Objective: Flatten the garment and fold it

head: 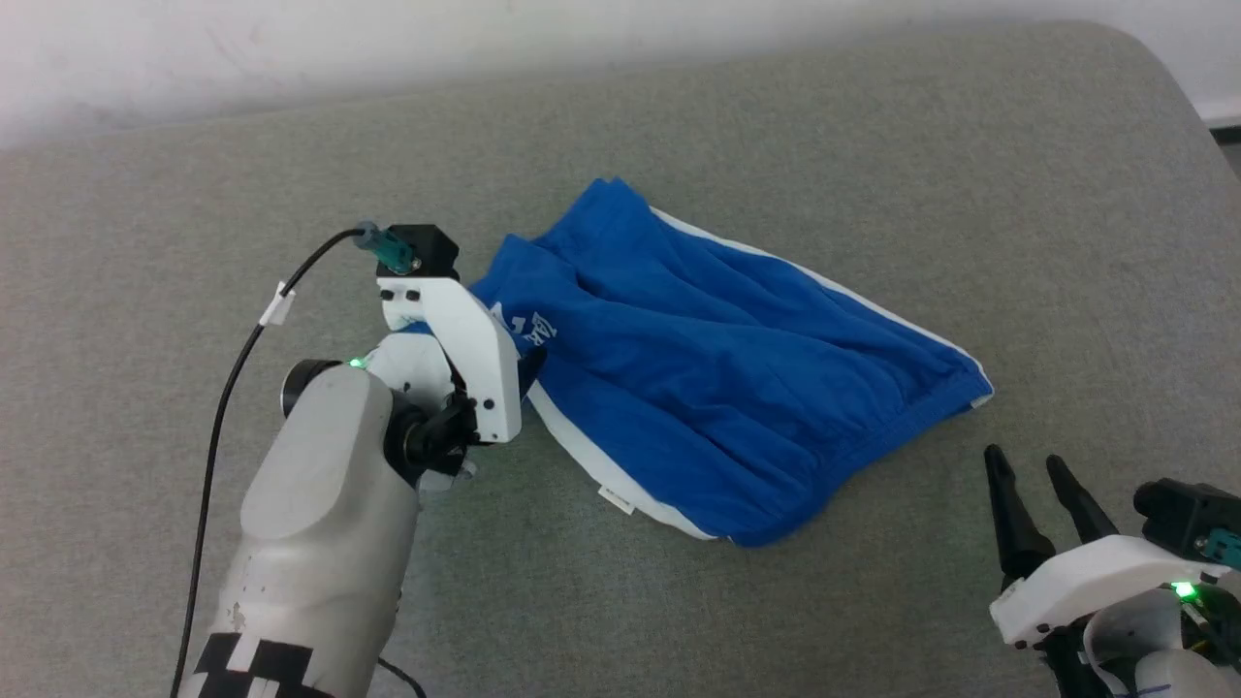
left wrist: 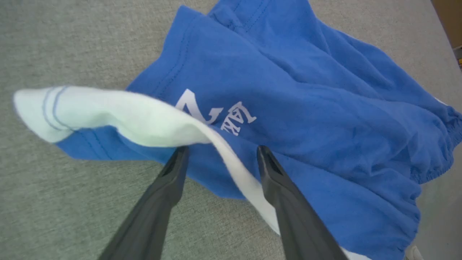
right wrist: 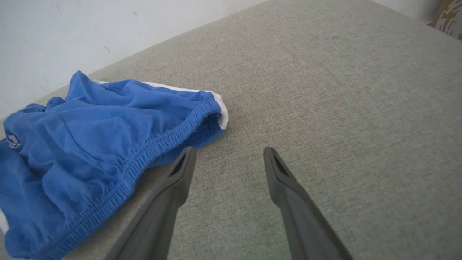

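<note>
The garment (head: 737, 388) is a pair of royal-blue shorts lying crumpled on the grey padded surface, with a white side stripe along its near edge and a white printed logo (left wrist: 216, 117). My left gripper (left wrist: 222, 151) is open at the garment's left end, and the white stripe (left wrist: 119, 115) runs between its two fingers. That white edge curls up off the surface. In the head view the left wrist covers most of its fingers. My right gripper (head: 1026, 463) stands open and empty, just off the elastic waistband corner (right wrist: 213, 115), not touching it.
The grey fabric-covered surface (head: 776, 145) reaches to a pale wall (head: 291, 48) at the back and curves off at the far right. A black cable (head: 218, 427) loops from the left wrist camera over the surface on the left.
</note>
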Available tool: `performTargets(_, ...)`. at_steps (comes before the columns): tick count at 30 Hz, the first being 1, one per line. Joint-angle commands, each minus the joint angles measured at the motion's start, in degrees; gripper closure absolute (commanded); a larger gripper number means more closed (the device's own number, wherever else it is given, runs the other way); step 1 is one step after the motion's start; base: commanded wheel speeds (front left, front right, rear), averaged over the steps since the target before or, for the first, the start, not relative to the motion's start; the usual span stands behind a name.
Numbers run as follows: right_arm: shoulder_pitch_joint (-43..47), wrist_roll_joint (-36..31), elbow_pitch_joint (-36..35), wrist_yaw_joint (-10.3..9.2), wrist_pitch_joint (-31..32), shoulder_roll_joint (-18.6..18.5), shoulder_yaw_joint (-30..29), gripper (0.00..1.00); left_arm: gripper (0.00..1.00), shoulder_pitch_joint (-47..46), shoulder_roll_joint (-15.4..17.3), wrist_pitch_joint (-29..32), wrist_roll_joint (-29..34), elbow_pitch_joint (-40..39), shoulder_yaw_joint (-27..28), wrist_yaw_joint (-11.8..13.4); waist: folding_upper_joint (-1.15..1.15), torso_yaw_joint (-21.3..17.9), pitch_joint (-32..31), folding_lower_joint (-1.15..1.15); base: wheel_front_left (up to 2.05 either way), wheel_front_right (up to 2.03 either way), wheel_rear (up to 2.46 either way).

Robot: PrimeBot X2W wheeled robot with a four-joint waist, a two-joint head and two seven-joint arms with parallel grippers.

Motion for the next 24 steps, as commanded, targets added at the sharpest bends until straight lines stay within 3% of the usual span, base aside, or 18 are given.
performTargets(1,-0.42,-0.12,0.21,-0.05,-0.72,0.0,-0.47,0.0,0.46,0.43,0.27,-0.5,-0.6,0.05,-0.15,-0.55,0.0,-1.17,1.51,-0.01,0.0,0.0,0.0)
performTargets(2,-0.33,-0.1,0.48,-0.05,-1.01,0.0,-0.8,0.0,1.0,0.56,0.14,-1.35,-1.09,-0.22,0.08,-0.75,0.0,-0.83,1.49,-0.01,0.0,0.0,0.0)
performTargets(10,-0.82,-1.14,2.1,-0.05,-1.45,0.01,-1.08,0.0,1.0,2.92,-0.73,-5.67,-6.6,-4.19,2.65,-1.94,0.0,3.81,-0.98,-0.01,0.0,0.0,0.0)
performTargets(15,-0.69,-1.02,3.1,-0.05,-1.36,0.01,-0.66,0.0,1.0,11.64,-0.84,-7.92,-9.81,-10.67,3.97,-2.18,0.0,7.43,-3.54,-0.01,0.0,0.0,0.0)
performTargets(24,-0.84,-1.22,3.18,-0.05,-0.67,0.01,-0.4,0.0,1.0,27.13,-2.42,-6.26,-13.52,-14.03,2.56,1.52,0.0,11.93,-5.02,-0.01,0.0,0.0,0.0)
